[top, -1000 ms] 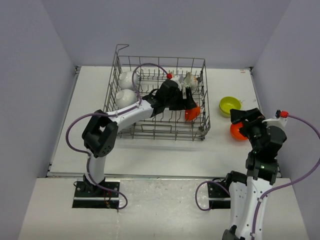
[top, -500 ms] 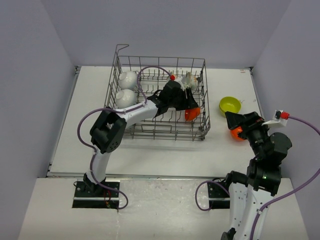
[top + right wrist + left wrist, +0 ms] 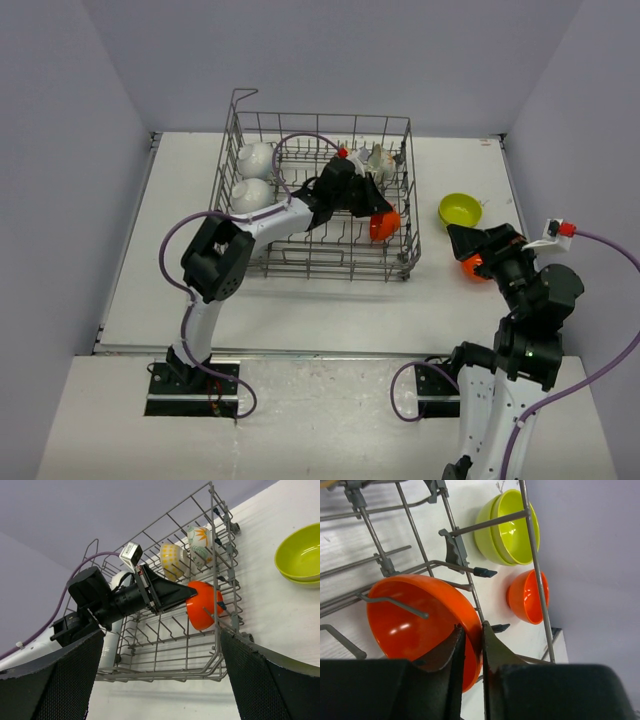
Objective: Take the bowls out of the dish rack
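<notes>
**Left wrist: gripper pinching an orange bowl's rim**

At bottom centre the left gripper [image 3: 471, 628] is nearly closed, with one finger on each side of the rim of an orange bowl [image 3: 415, 625]. The bowl stands tilted among the tines of the rack [image 3: 490, 522]. Past the rack wall, at upper right, two stacked green bowls [image 3: 515, 542] and a second orange bowl [image 3: 525, 597] sit on the tabletop [image 3: 495, 605]. In the top view the right gripper [image 3: 462, 243], at right of the frame, hovers over the second orange bowl. The right wrist view shows its fingers spread wide.
</notes>
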{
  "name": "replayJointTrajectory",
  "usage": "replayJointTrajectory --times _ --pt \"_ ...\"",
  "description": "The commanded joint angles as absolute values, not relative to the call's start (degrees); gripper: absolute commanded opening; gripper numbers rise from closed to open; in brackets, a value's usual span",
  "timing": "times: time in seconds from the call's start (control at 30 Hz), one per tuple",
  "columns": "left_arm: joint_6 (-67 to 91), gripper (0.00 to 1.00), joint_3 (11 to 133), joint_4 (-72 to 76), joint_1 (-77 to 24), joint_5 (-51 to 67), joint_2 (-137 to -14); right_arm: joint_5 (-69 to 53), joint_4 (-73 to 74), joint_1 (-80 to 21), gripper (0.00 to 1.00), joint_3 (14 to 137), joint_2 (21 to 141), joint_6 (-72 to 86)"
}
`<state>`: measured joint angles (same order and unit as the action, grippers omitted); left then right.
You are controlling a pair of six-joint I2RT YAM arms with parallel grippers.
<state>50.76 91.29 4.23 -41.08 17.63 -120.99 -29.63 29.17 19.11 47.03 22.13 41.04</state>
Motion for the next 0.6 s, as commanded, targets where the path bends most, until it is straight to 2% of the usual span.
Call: replayJointTrajectory --times 0.0,0.07,0.37,0.57 --pt "51.3 0.13 92.2 7.7 -40.4 19.8 -121.7 -31.3 27.6 19.1 0.99 48.4 23.1 40.5" --pt "51.4 0.0 92.0 7.9 -40.3 20.0 -121.6 -31.6 27.4 19.0 0.99 48.3 23.1 40.8" --pt "52.5 0.0 88.7 14.3 -39.4 23.0 -117.3 -32.5 25.6 19.1 0.99 46.8 23.5 41.5" --pt "55.7 0.0 84.7 25.7 -38.1 28.0 -113.8 -31.8 26.0 19.1 0.99 47.6 23.6 40.9"
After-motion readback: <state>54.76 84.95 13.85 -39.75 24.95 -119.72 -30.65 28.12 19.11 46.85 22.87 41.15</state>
